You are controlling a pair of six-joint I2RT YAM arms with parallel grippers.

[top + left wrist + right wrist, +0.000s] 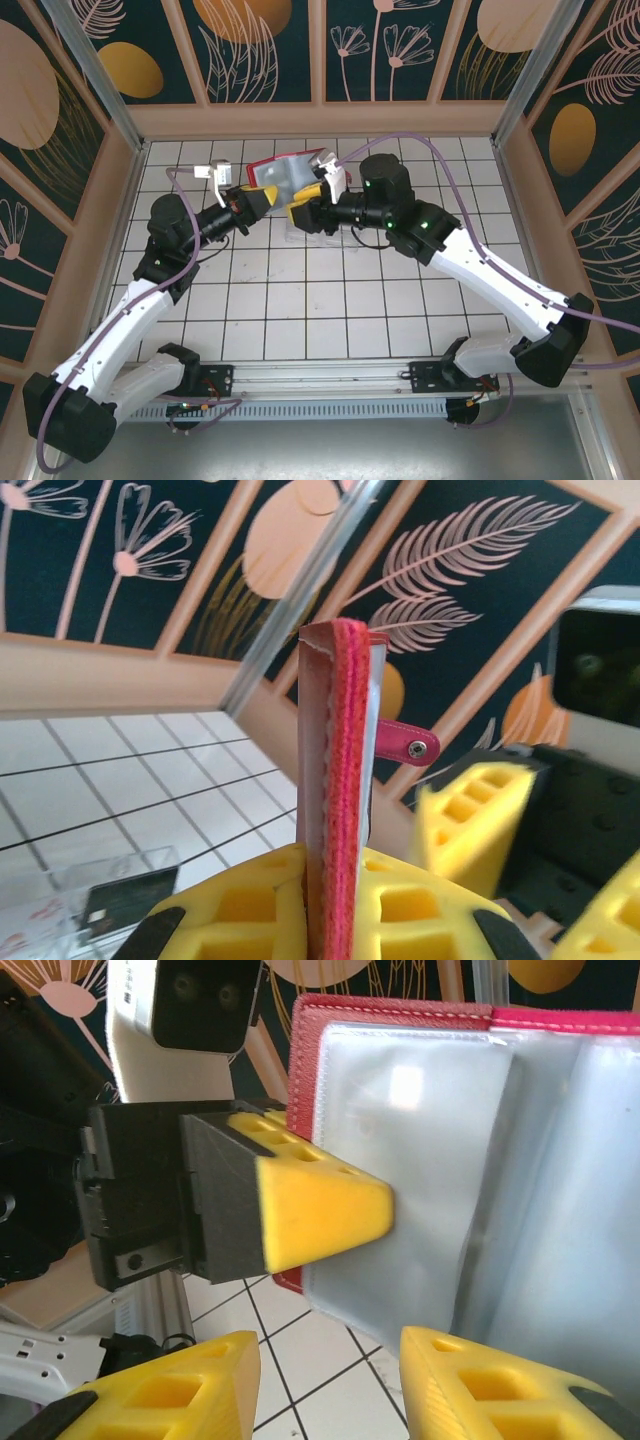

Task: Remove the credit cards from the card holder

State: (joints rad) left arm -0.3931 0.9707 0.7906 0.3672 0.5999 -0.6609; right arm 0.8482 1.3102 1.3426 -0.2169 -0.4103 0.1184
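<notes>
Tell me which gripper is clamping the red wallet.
The left gripper: its yellow fingers pinch the red wallet, while the right gripper stands open, fingers apart.

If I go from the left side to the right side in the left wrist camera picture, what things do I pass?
clear tray holding a dark card → red card holder → its snap tab → right gripper's yellow finger

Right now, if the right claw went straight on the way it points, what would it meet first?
Probably the greyish inner pocket of the card holder, just ahead of the right claw; depth unclear.
</notes>
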